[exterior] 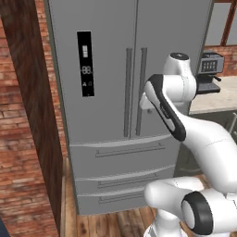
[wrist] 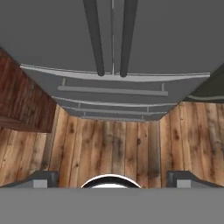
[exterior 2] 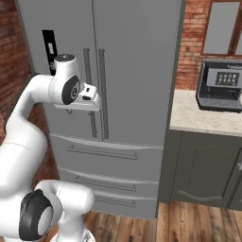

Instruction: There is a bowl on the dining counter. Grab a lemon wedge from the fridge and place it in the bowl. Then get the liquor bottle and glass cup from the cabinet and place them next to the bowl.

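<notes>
The grey fridge (exterior: 111,51) stands shut, its two upper doors meeting at a pair of tall vertical handles (exterior: 134,92). My white hand (exterior 2: 89,98) hovers just in front of those handles (exterior 2: 94,71), at the height of their lower half. In the hand view my gripper (wrist: 113,180) is open: its fingertips (wrist: 41,179) stand far apart with nothing between them, pointing down past the fridge drawers (wrist: 111,89) toward the floor. The bowl, lemon wedge, liquor bottle and glass cup are out of view.
A dark wooden panel (exterior: 32,106) and a brick wall flank the fridge on the left. To its right, a light counter (exterior 2: 203,120) carries a coffee machine (exterior 2: 220,85) above dark base units (exterior 2: 203,165). A wooden plank floor (wrist: 113,144) lies below.
</notes>
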